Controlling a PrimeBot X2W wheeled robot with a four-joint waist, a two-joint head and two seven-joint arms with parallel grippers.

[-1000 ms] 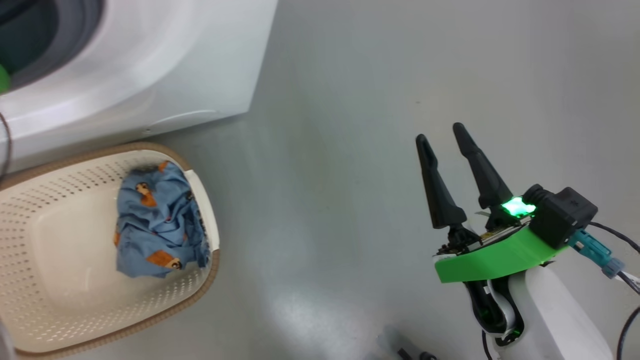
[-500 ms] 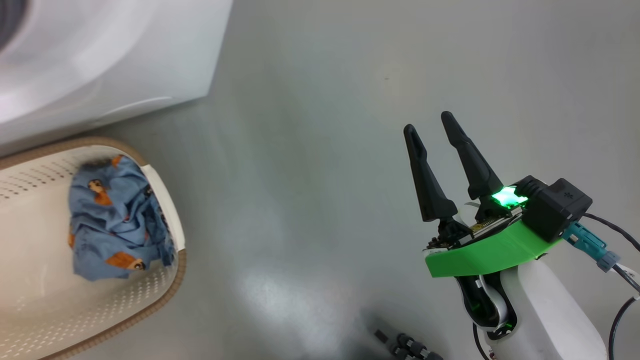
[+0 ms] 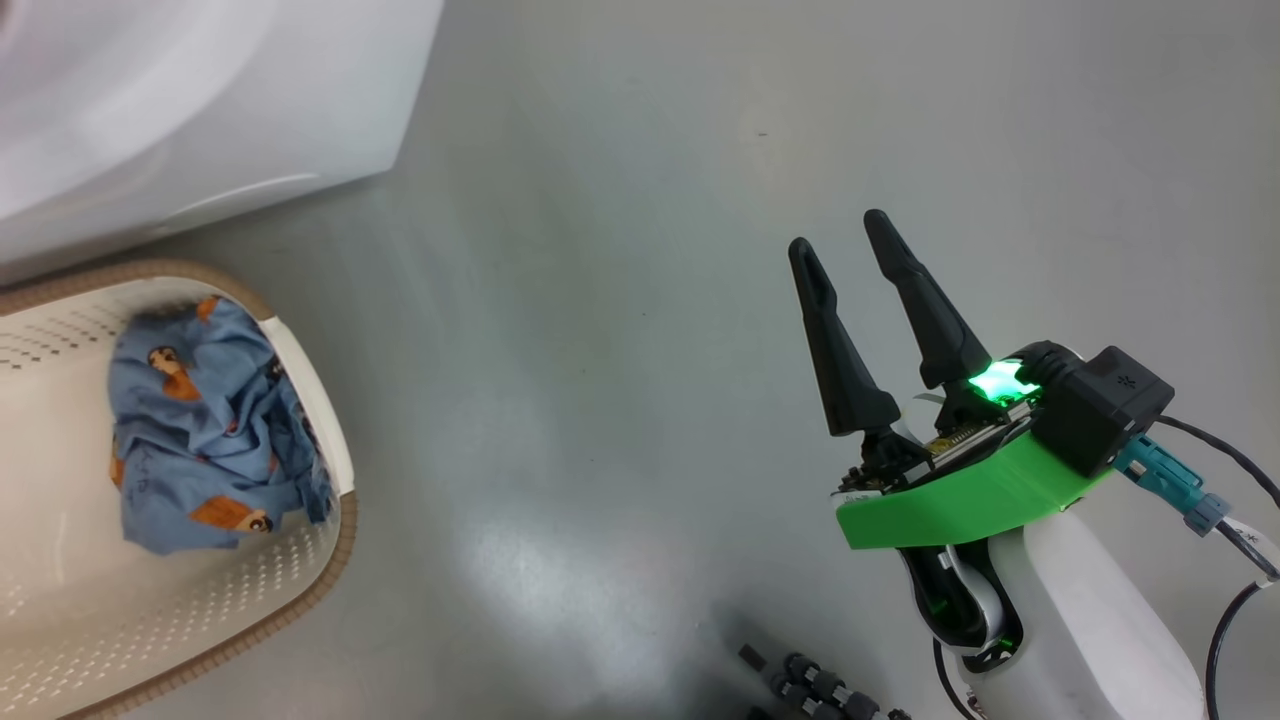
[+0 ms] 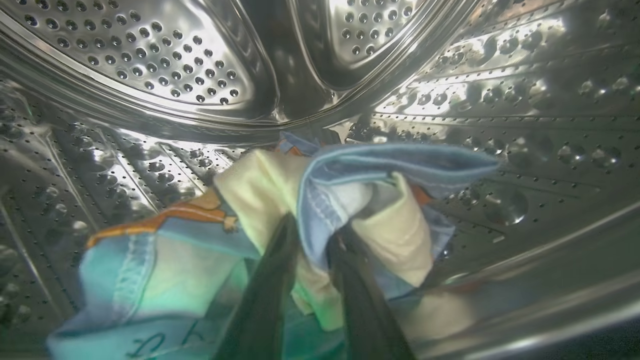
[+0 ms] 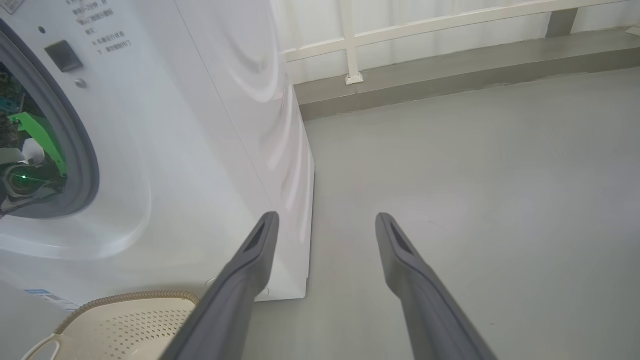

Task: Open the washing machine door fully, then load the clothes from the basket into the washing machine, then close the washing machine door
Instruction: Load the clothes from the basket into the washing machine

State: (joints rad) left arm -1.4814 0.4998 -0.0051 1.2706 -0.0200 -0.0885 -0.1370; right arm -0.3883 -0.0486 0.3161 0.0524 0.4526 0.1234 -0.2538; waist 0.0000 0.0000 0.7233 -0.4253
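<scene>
Head view, looking down on a grey floor (image 3: 620,300). At the upper left stands a corner of the white washing machine (image 3: 200,100), and just below it, touching or nearly touching its front, sits the cream basket (image 3: 335,540) with a brown rim. A crumpled bundle of light blue clothes (image 3: 200,430) printed with orange-brown bears lies inside, pressed against the basket's right-hand wall, its long axis running from top to bottom of the frame. At the lower right, well apart from the basket across bare floor, the right gripper (image 3: 838,232) hangs with its two dark fingers spread wide, holding nothing and pointing toward the top of the frame. In the right wrist view the same open fingers frame the machine's side, and at the left edge a grey gasket (image 5: 82,150) rings the open mouth, with a green part of the left arm (image 5: 37,132) reaching in. In the left wrist view the left gripper (image 4: 315,232) is deep inside the perforated steel drum (image 4: 150,55), its fingers close together at the bottom middle with a fold of blue and cream garment (image 4: 260,185) between them; whether they are pinching the cloth or letting it go cannot be told. The basket's bundle lies below and well to the right of the machine's mouth, so the left arm looks by far the nearer one for the next pick, reaching down and back along that wall.
</scene>
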